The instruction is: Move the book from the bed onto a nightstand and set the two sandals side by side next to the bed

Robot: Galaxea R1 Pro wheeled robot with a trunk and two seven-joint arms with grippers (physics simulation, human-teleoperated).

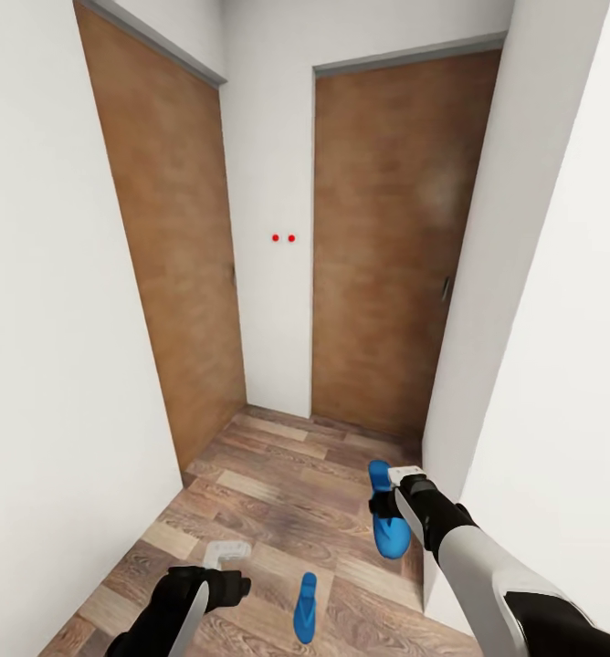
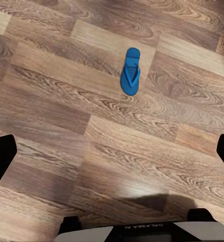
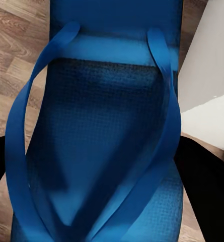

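the held sandal [image 3: 104, 146] runs past the right wrist view's edges, hiding the right pincer's [image 3: 109, 171] grip.

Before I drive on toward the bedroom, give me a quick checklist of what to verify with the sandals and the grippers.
1. Right gripper holds a blue sandal: ok; the right wrist view shows its straps between the dark fingers.
2. Second sandal accounted for: not ok, it lies alone on the wood floor, not picked up.
3. Left gripper free to take it: ok, its fingers stand wide apart with nothing between them in the left wrist view.
4. Path ahead: not ok, both brown doors ahead look closed.
5. Bed in sight: cannot tell, the robot stands in a narrow hallway.
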